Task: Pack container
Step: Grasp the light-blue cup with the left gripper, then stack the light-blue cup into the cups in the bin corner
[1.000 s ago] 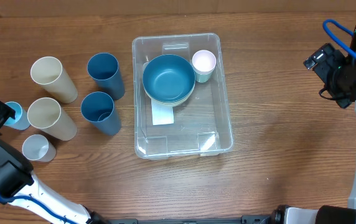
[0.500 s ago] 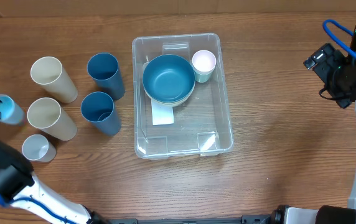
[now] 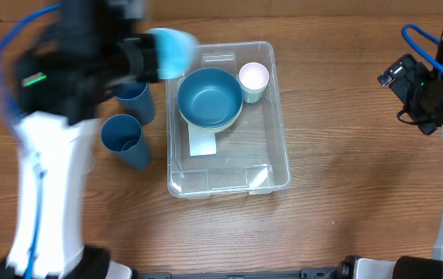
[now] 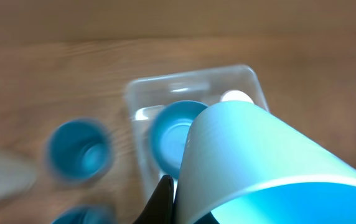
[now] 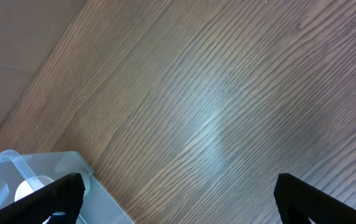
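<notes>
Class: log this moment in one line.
left hand: holds light blue cup over container corner | right hand: open | container: blue bowl, small cup inside

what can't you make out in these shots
- Overhead: the blurred left arm covers the table's left side; its grip on the light blue cup is smeared.
- Left wrist: the cup fills the frame's lower right, hiding the container's near right part.
- Right wrist: only a container corner shows; the edge cuts off the rest.

Container (image 3: 282, 139) mid-desk (image 3: 345, 194), bowl (image 3: 210, 97) in its far half, small cup (image 3: 253, 77) in its far right corner just beside the bowl, far cup (image 3: 132, 101) and near cup (image 3: 125, 139) left of it, lifted cup (image 3: 171, 52) above its far left corner.
</notes>
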`<state>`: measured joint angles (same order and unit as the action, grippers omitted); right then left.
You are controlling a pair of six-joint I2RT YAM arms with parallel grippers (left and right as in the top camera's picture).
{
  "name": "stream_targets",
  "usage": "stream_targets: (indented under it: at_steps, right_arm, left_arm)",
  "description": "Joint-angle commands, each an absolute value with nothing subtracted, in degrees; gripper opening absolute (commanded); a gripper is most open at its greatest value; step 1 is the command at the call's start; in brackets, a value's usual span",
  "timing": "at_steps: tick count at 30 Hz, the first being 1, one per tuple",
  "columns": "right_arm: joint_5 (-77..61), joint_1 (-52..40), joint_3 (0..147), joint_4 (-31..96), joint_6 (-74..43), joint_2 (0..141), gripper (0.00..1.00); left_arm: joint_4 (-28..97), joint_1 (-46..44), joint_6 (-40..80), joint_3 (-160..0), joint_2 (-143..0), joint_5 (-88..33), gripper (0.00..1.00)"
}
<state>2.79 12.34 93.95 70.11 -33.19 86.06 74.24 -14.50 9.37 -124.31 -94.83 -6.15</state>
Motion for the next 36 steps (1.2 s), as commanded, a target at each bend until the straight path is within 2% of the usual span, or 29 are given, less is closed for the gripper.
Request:
stream_targets:
  at_steps: [1, 8, 16, 17, 18, 20, 23, 29, 31, 33, 36]
  right_arm:
    - [2.92, 12.34, 94.19, 69.97, -33.23, 85.65, 1.0]
    - [2.92, 12.34, 94.19, 69.97, -33.23, 85.65, 1.0]
    - [2.92, 12.34, 94.19, 69.97, -33.23, 85.65, 1.0]
    - [2.92, 12.34, 94.19, 69.97, -33.23, 85.65, 1.0]
    - [2.92, 12.34, 94.19, 69.97, -33.23, 85.65, 1.0]
    - [2.92, 12.34, 94.19, 69.97, -33.23, 85.65, 1.0]
    - [2.92, 12.34, 94.19, 69.97, -33.23, 85.65, 1.0]
    - [2.92, 12.34, 94.19, 69.97, -33.23, 85.65, 1.0]
    - [2.92, 12.34, 94.19, 69.97, -33.23, 85.65, 1.0]
    - [2.92, 12.34, 94.19, 69.97, -33.23, 85.65, 1.0]
    - [2.92, 12.34, 94.19, 69.97, -33.23, 85.65, 1.0]
  left_arm:
    - [68.86, -23.73, 2.79, -123.87, -105.23, -1.26, 0.04]
    - [56.62, -26.65, 1.61, -123.87, -122.63, -3.84, 0.04]
    - [53.6, -26.7, 1.34, -123.9, -128.86, -7.9, 0.05]
    - [54.02, -26.65, 1.85, -124.27, -128.35, -7.86, 0.17]
    - [54.87, -26.59, 2.59, -125.05, -127.76, -7.51, 0.35]
    - [57.93, -26.26, 3.97, -128.03, -126.45, -6.13, 0.5]
    - [67.46, -25.15, 6.98, -136.44, -123.04, -0.64, 0.62]
    - [84.95, -19.59, 14.15, -143.06, -114.69, 6.63, 0.66]
    - [94.96, -13.72, 17.1, -143.06, -111.63, 8.12, 0.65]
    - [96.82, -8.93, 15.22, -141.1, -109.6, 7.9, 0.57]
    - [96.82, 0.16, 15.35, -132.53, -102.76, 6.07, 0.57]
